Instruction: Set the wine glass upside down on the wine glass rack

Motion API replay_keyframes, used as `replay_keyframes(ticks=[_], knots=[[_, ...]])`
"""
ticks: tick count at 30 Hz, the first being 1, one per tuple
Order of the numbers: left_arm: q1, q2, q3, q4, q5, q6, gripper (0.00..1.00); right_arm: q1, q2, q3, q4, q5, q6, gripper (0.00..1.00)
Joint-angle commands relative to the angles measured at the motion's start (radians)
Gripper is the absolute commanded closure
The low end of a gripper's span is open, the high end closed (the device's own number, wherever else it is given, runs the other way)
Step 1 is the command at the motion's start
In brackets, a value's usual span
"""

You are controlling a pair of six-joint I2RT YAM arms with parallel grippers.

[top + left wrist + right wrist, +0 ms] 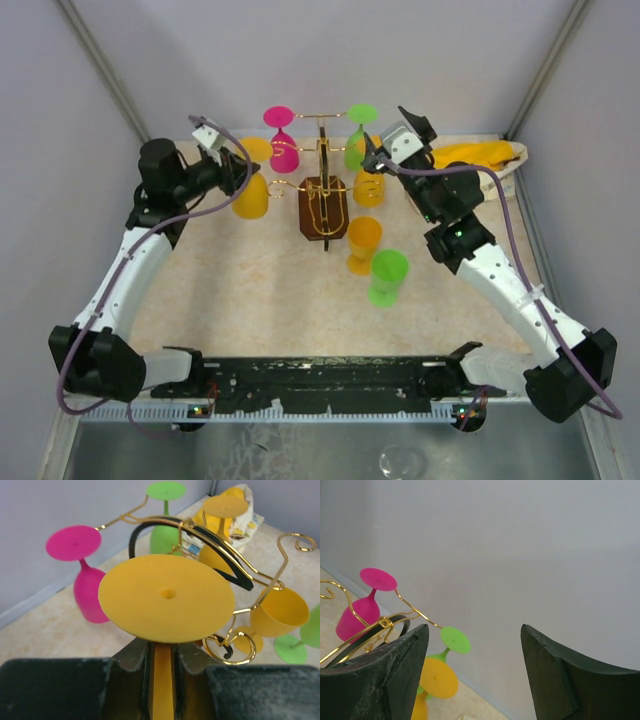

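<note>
Yellow wine glass [166, 597] is inverted, foot up and stem vertical, the stem pinched in the left gripper [161, 662]. Just beyond stands the gold wine glass rack [312, 215], hung with a pink glass [90, 597] and a green glass [162, 537]; its curled arm seems not to touch. The right gripper [473, 630] is spread and empty.

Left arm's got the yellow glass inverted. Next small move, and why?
Probably ease the left gripper toward the gold wire wine glass rack, sliding the stem onto its empty curled arm: the fingers clamp the yellow plastic wine glass foot-up beside it, not yet hung.
</note>
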Motion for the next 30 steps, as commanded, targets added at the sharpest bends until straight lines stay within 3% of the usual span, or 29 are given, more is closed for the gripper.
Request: replay_keyframes(ticks=[1,9,18,30], knots=[[0.004,-0.039,-0.093,0.18,0.118,-0.052,1.0,-0.01,-0.023,0.032,0.028,0.007,0.055,0.25],[0.004,-0.038,-0.257,0.427,0.127,-0.13,1.0,-0.01,-0.032,0.007,0.025,0.005,0.059,0.24],[0.005,0.03,-0.3,0.613,0.162,-0.169,1.0,-0.011,-0.026,-0.002,0.019,0.004,0.043,0.24],[0.005,0.185,-0.222,0.651,0.257,-0.164,1.0,-0.013,-0.021,0.008,-0.001,0.007,0.019,0.23]])
